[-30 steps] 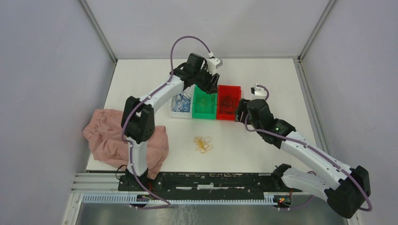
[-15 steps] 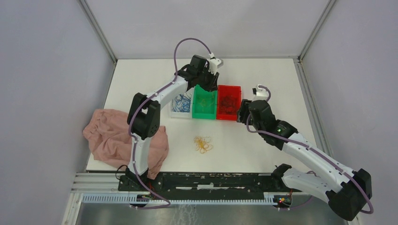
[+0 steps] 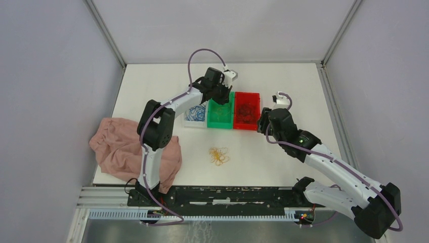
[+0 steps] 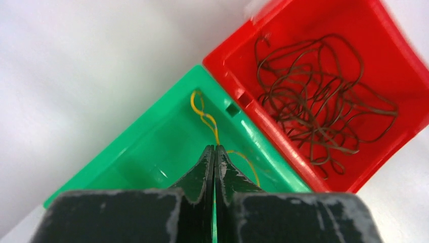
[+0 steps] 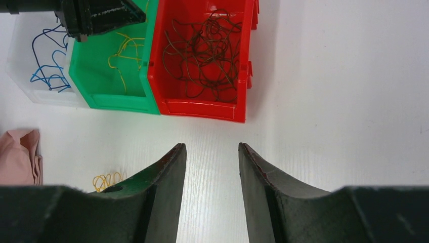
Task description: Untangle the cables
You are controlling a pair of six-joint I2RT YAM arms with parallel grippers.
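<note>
Left wrist: L gripper (image 4: 214, 148) jaws pressed flat together over green bin (image 4: 152, 131). A yellow cable (image 4: 202, 114) runs right up to the tips, can't tell if it's pinched. Risk: if snagged, a lift drags it back out, or over the rim into red bin (image 4: 243, 55) next door, so colours get mixed. R gripper (image 5: 211, 147) jaws partly apart, empty, over table (image 3: 253, 167) in front of red bin; a fwd sweep could nudge the bins.

Contents:
- clear bin (image 5: 20, 66) = blue cables (image 5: 48, 66)
- green = a few yellow
- red = dark brown cables (image 4: 318, 101), biggest lot

Loose yellow clump (image 3: 219, 156) on table near the bins' front, not binned yet.
</note>
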